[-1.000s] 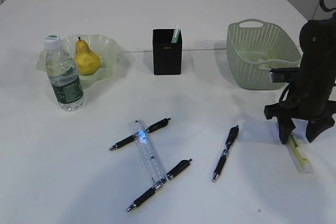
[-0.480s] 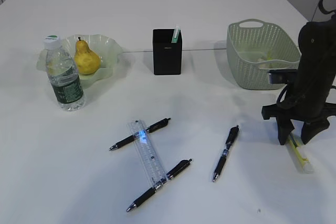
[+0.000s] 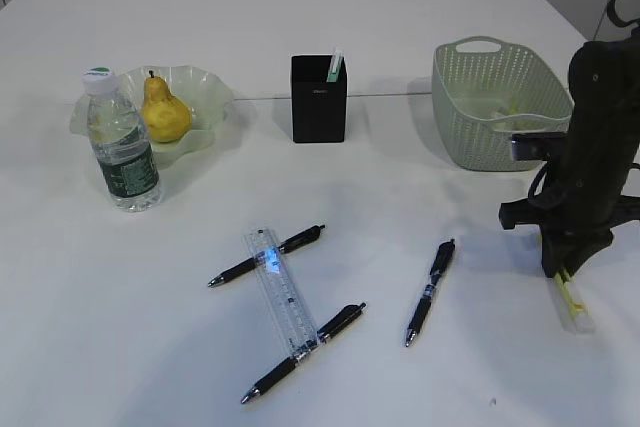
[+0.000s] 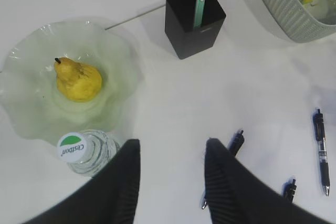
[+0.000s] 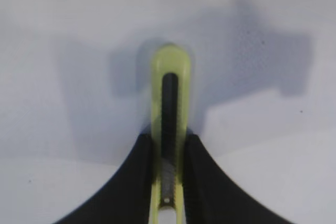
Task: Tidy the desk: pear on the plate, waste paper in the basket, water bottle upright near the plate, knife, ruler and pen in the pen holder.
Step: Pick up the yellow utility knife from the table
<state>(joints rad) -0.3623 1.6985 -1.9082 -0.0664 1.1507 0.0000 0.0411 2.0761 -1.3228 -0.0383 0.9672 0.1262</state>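
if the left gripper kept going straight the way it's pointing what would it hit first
Probably bare table. The left gripper points at the open strip between the plate and the pen holder; farther along that line the pen holder looks nearest, though depth is unclear.

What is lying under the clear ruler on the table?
Two black pens lie under the ruler, crossing it: one near its far end, one near its near end. Through the clear plastic their covered middles are hard to make out.

Right claw [image 3: 566, 269] points straight down at the table, fingers [image 5: 131, 182] pinched tight on the knife [image 5: 169, 129] from both sides. Right arm stands near vertical above it. Left claw [image 4: 172, 179] hangs high over the table, jaws apart, nothing between them.
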